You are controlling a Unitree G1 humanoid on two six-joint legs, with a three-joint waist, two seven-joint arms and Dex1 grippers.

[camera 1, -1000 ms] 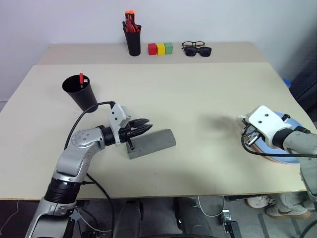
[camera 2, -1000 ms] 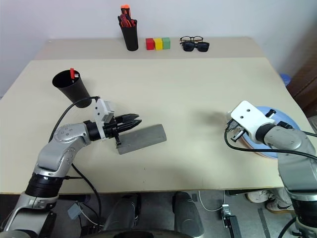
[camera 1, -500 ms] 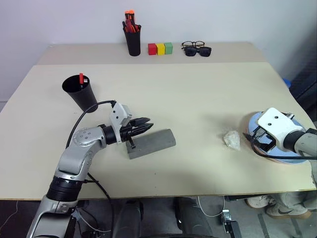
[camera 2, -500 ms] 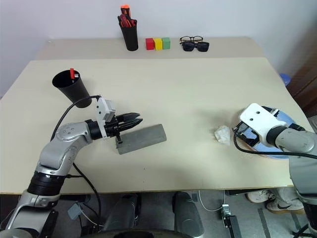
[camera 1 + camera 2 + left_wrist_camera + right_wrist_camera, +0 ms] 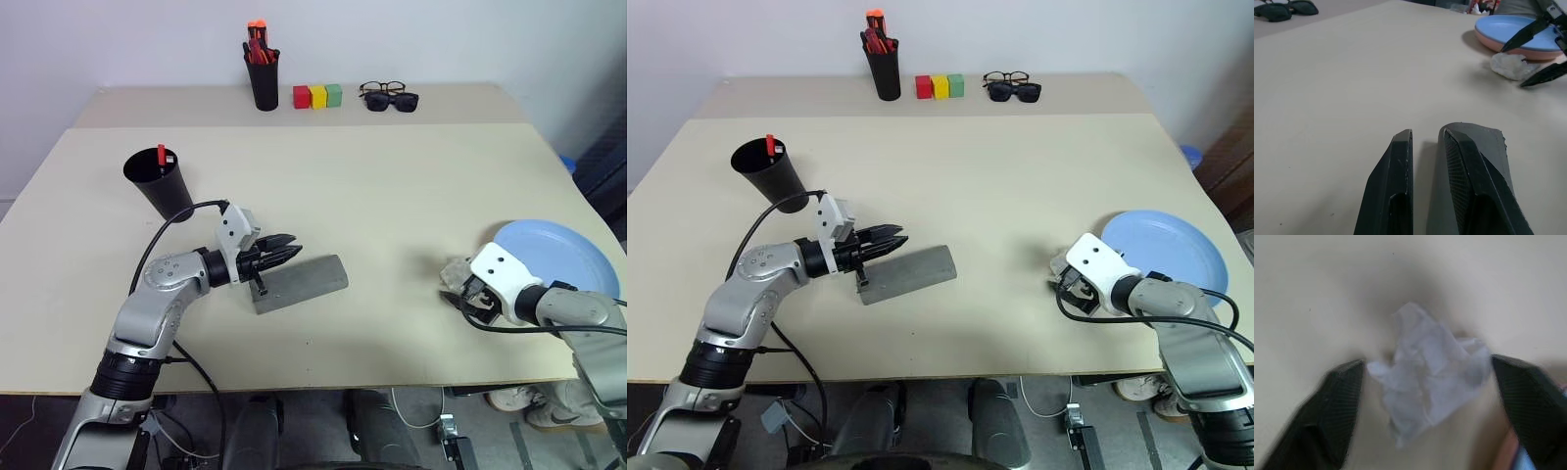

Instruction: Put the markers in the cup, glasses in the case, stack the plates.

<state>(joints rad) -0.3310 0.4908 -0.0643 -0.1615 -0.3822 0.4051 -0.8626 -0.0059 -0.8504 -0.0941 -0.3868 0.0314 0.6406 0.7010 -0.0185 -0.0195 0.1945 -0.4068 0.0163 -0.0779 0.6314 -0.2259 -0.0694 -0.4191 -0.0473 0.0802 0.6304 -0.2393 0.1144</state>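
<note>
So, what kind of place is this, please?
Probably a lab or office test setup: a plain beige table against a white wall, staged props like the coloured blocks and pen holder, loose cables below.

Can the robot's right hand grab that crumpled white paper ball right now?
Probably yes. The right gripper is open, with one black finger on each side of the crumpled paper ball, and nothing lies between them. The blue plate sits just beside it, close but apparently not in the way.

The right gripper [image 5: 1427,418] came off the blue plate [image 5: 558,257] — and dropped beside it. Its fingers opened around a crumpled tissue [image 5: 1427,382] — uncovered now on the table.
</note>
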